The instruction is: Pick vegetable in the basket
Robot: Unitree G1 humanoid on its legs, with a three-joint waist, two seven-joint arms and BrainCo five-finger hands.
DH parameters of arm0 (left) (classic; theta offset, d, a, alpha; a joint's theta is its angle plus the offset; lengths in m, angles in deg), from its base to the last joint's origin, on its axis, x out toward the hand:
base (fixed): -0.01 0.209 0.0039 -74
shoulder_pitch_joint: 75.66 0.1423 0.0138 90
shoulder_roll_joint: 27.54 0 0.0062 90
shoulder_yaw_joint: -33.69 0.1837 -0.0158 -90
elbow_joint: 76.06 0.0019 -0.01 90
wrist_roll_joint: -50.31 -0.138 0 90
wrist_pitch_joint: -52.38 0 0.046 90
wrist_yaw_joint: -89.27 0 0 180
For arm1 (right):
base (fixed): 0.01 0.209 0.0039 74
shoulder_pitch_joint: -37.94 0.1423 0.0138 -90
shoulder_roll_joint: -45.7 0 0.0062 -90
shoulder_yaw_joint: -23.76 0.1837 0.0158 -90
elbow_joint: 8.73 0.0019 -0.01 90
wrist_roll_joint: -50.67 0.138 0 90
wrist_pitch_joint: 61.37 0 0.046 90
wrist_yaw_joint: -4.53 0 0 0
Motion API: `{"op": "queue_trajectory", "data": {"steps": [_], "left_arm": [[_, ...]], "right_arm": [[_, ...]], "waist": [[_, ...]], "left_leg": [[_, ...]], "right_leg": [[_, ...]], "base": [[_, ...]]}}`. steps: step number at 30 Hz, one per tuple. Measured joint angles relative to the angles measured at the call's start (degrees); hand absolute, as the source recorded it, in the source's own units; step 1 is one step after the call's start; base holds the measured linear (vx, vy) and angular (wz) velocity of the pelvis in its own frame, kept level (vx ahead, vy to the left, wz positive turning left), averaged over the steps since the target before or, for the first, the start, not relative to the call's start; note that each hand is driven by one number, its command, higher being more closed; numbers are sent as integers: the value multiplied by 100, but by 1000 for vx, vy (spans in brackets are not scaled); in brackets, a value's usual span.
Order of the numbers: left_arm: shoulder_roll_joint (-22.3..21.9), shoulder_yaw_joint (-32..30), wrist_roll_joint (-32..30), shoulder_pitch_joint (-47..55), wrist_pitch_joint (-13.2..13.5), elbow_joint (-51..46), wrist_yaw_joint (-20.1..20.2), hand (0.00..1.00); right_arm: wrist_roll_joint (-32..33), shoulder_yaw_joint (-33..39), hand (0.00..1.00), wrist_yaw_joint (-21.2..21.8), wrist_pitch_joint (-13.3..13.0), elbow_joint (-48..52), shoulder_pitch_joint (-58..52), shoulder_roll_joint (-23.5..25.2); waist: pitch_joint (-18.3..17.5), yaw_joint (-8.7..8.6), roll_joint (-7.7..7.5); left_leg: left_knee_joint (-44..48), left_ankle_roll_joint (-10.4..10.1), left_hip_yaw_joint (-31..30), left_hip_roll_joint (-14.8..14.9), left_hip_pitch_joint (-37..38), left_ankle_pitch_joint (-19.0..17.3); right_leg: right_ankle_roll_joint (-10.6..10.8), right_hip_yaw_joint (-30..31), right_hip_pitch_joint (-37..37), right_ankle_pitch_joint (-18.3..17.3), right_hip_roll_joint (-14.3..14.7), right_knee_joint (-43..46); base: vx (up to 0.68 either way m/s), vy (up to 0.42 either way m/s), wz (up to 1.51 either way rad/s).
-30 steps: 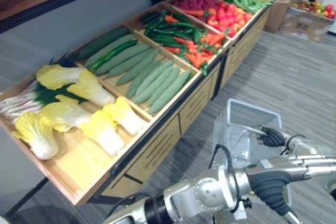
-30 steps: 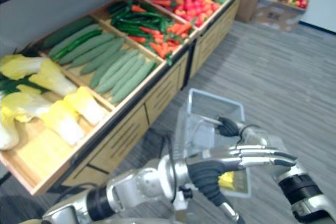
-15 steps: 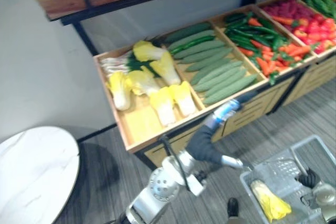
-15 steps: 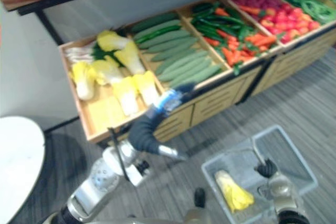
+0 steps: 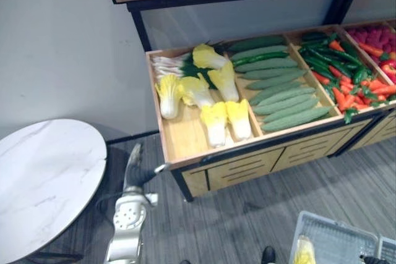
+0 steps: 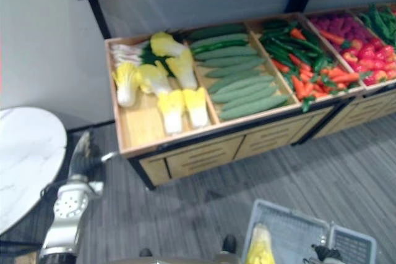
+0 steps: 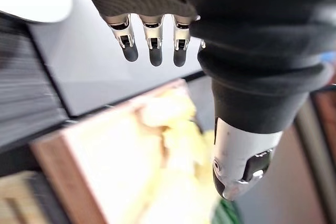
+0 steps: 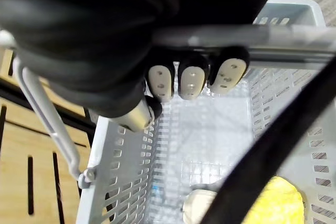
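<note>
The left hand [image 7: 156,51] is seen in its wrist view with the fingers held straight in a row and the thumb [image 7: 240,163] set well apart. Nothing is held or touched by it. Past the fingers a pale wooden compartment [image 7: 89,150] is made out, with blurred yellow cabbages [image 7: 168,145] in it. From the head, the same hand is seen raised just beside the front left corner of the produce stand [image 5: 185,146]; whether that corner is touched cannot be told.

The right hand [image 8: 191,80] is curled round the grey handle [image 8: 273,38] of the basket [image 8: 121,150], with the pale-tipped fingers wrapped under the bar. This grip is shown plainly in the right wrist view. In the eye views the right hand is caught at the bottom edge by the basket's rim, too small for its fingers to be read.

One yellow cabbage [image 8: 281,203] is already lying in the basket, and is seen from above at the basket's left end [image 6: 260,250]. The basket is held above the grey floor [image 6: 204,214], in front of the stand.

In the head views the stand's other compartments are laid out: cucumbers [image 5: 284,97], then green peppers and carrots [image 5: 343,85]. A round white table [image 5: 43,177] is seen to the left.
</note>
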Motion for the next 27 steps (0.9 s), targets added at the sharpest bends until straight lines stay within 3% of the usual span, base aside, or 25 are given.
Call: {"op": "queue_trajectory", "data": {"steps": [2,5,10,14,16,18,23,25,26,27], "left_arm": [[33,-406,90,15,-171,984,7,0],[29,-819,71,59,-317,1964,2,0],[21,-1670,-185,60,-355,3947,-65,0],[-58,-1964,-327,73,-353,4777,-85,0],[-148,-1964,-378,114,-350,4915,-90,0],[-235,-1909,-812,171,-346,4960,-177,0],[-248,-1008,-1846,334,-320,4954,-273,0],[-229,-733,-1940,354,-270,4945,-266,0],[-228,-538,-1942,333,-214,4939,-262,0],[-228,-421,-1947,316,-201,4933,-260,0]], "right_arm": [[606,401,100,23,110,-1,20,37],[1008,734,100,5,115,-1,16,134],[1200,1271,100,-54,116,-135,54,351],[1229,1397,100,-86,116,-267,159,536],[1229,1401,100,-141,117,-380,227,620],[1228,1351,100,-182,117,-400,247,738],[1226,963,100,-274,78,-398,238,792],[1224,719,100,-289,19,-393,242,780],[1224,552,100,-292,-43,-379,247,729],[1224,490,100,-296,-72,-371,245,694]], "waist": [[-74,1,-66],[-218,-12,-87],[-351,-17,-58],[-360,-70,-46],[-359,-114,-46],[-359,-137,-45],[-319,-141,-4],[-259,-141,-29],[-208,-142,39],[-183,-139,93]], "left_leg": [[-1,-6,-3,-8,-3,-20],[-1,-13,2,-19,-7,-57],[2,-27,2,-44,14,-115],[3,-18,1,-50,19,-128],[4,-15,0,-55,22,-142],[4,-23,8,-56,54,-166],[9,-106,314,-69,297,-327],[632,-65,430,65,175,-678],[1366,-45,406,279,-40,-1070],[1657,-44,343,369,-117,-1243]], "right_leg": [[-21,-15,7,-15,1,-63],[-23,-19,21,-15,-1,-119],[-25,-49,106,-12,-1,-257],[-3,-45,114,1,2,-286],[-2,-39,115,2,1,-286],[-2,8,120,2,4,-286],[-21,330,122,-11,25,-267],[-51,501,123,-36,22,-192],[-32,591,99,-96,39,-62],[-36,639,97,-125,69,-9]], "base": [[0,0,0],[24,-6,-1],[53,-20,1],[19,-14,-1],[14,-16,0],[9,-22,-9],[5,-21,-31],[23,-28,-44],[18,-34,-37],[-6,-34,-43]]}}
